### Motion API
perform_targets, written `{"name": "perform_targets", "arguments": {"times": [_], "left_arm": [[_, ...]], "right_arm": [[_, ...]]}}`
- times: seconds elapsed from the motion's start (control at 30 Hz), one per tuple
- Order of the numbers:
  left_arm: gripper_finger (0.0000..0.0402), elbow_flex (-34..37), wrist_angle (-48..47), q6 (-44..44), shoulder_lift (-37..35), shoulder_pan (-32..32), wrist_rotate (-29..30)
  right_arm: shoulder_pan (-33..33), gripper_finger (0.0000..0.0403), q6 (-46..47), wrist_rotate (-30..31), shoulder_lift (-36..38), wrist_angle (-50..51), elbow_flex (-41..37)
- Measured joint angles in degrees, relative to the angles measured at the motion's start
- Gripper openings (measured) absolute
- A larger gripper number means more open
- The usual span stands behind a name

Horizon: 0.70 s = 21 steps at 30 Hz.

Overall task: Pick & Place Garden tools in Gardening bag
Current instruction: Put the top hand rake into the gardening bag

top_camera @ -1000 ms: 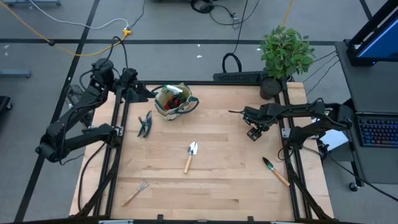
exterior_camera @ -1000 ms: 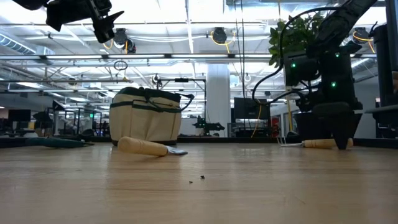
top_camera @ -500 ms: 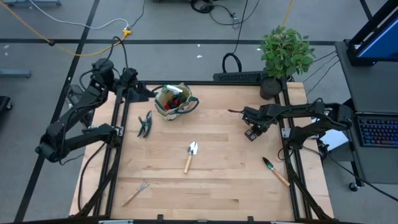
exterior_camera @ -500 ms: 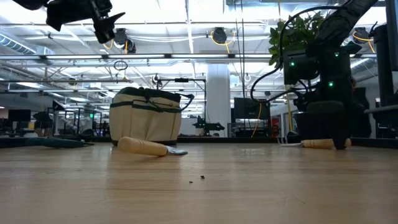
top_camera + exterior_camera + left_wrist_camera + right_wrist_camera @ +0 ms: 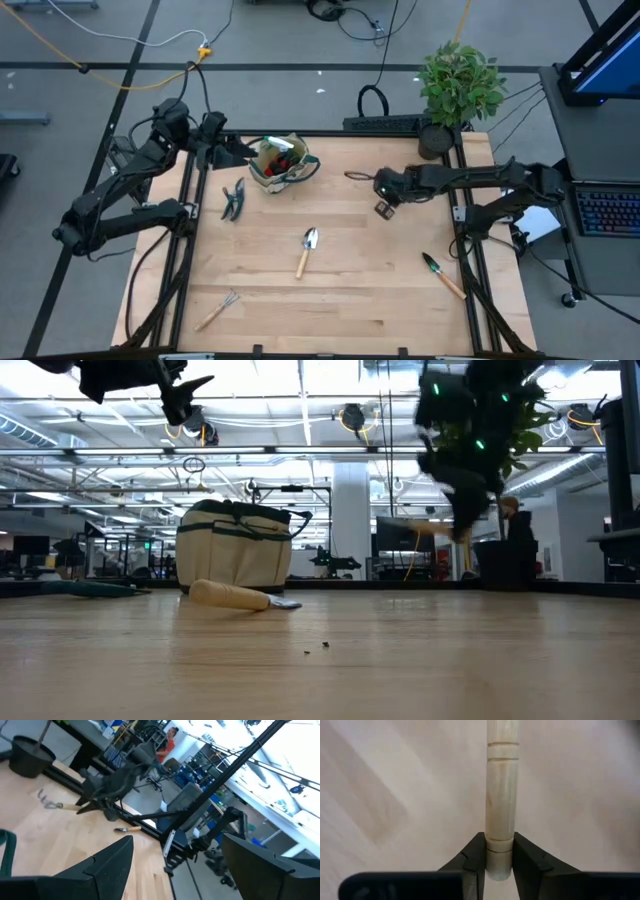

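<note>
My right gripper point(image 5: 383, 200) hangs over the middle right of the table, shut on a wooden-handled fork point(image 5: 358, 177). The fork's tines point(image 5: 46, 800) show in the left wrist view. The beige gardening bag point(image 5: 280, 162) stands at the far left with red and green things inside. My left gripper point(image 5: 235, 152) is open, up in the air just left of the bag. On the table lie dark pruning shears point(image 5: 233, 200), a silver trowel point(image 5: 306, 250), a green-bladed trowel point(image 5: 440, 273) and a small rake point(image 5: 217, 310). My right gripper pinches the fork's wooden handle point(image 5: 499, 832) between its two fingers point(image 5: 475, 855), close to the handle's butt end. The fingers lie across the handle. The fork is lifted clear of the table, its tines pointing toward the bag.
A leafy potted plant point(image 5: 460, 85) stands at the table's far right corner, behind my right arm. Bare wood lies between the bag and the held fork point(image 5: 335, 200). Black frame rails run along both side edges point(image 5: 190, 230).
My right gripper has risen from the table and gone toward the left, toward the bag, taking the fork with it. The fork lay on the wood a second ago and now hangs clear. My left gripper has shifted a little toward the bag.
</note>
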State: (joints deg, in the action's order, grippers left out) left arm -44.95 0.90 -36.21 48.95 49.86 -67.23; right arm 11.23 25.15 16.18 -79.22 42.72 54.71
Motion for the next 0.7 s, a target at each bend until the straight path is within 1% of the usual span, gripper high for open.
{"name": "perform_targets", "arguments": {"times": [0.17,0.33,0.43,0.57,0.7], "left_arm": [[0.0305,0.0,3.3,-1.6,0.0,-3.0,3.3],[0.0305,0.0,5.3,-4.9,0.0,-5.8,8.3],[0.0305,0.0,6.1,-7.1,0.0,-7.5,10.7],[0.0305,0.0,6.9,-10.5,0.2,-10.1,13.0],[0.0305,0.0,6.9,-13.2,0.2,-12.1,16.5]], "right_arm": [[-3.3,0.0058,-7.4,9.2,-0.1,0.2,8.6],[-4.7,0.0058,-20.8,16.6,0.0,-6.4,13.5],[-5.4,0.0058,-31.0,18.8,0.0,-13.9,14.6],[-5.9,0.0058,-45.2,18.6,0.0,-24.4,14.7],[-6.1,0.0058,-55.5,18.6,0.0,-32.6,14.7]]}}
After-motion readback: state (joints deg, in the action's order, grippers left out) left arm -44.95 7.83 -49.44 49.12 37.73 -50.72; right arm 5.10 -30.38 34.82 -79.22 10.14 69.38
